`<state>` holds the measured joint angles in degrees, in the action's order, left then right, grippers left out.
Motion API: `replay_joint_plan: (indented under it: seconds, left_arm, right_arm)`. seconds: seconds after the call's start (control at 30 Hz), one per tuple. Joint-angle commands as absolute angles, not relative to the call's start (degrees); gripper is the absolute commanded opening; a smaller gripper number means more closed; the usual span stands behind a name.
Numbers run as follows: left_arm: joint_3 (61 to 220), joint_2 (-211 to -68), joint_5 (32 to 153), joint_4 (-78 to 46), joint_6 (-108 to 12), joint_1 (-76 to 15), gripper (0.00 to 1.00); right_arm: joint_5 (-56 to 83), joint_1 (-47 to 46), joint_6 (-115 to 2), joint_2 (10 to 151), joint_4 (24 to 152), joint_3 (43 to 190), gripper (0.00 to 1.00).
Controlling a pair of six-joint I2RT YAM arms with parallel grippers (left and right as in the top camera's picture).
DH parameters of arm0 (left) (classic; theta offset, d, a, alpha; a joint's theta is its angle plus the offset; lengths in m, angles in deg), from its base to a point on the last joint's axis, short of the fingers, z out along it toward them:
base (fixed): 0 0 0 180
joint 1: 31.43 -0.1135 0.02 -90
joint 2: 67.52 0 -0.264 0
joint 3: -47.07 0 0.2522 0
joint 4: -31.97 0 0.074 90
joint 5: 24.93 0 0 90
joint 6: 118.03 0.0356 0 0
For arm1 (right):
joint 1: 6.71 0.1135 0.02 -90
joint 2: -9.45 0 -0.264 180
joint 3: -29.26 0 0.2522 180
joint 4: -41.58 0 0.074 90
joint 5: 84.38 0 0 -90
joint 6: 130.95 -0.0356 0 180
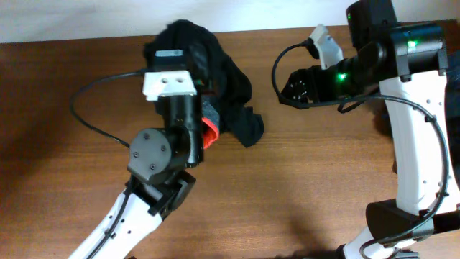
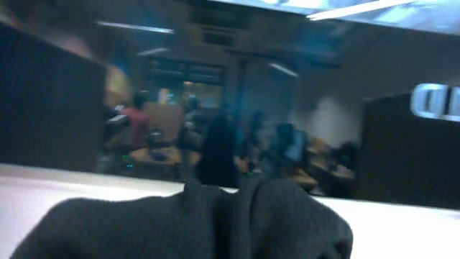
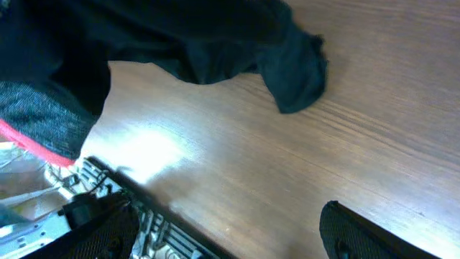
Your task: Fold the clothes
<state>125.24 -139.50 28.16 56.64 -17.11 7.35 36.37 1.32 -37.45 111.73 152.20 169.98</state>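
black pants (image 1: 231,85) lie bunched near the far edge of the wooden table (image 1: 323,180), red trim (image 1: 208,134) showing. the left gripper (image 1: 177,54) sits over them, closed on the cloth. the right gripper (image 3: 226,212) hangs nearby, fingers apart.

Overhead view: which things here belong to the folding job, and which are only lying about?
For the job:
- pants, bunched up
- right gripper, open

Only lying about:
- dark blue cloth at the right edge, mostly cut off
- table, which only bears them
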Motion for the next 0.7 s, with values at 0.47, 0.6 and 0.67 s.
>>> replay_joint_plan:
  seconds: [0.47,0.6,0.67]
  left_arm:
    - [129.6,-144.5,28.7,58.7,-27.4,-1.9,0.01]
    - [131.5,-144.5,28.9,56.9,-29.5,-1.9,0.01]
    - [132.7,-144.5,29.3,54.9,-31.7,-1.9,0.01]
  right_arm:
    - [17.9,25.8,-60.0,110.4,134.6,165.3,0.75]
    - [11.9,30.2,-69.9,110.4,128.7,160.3,0.74]
    - [10.8,31.7,-72.7,110.4,124.9,157.4,0.73]
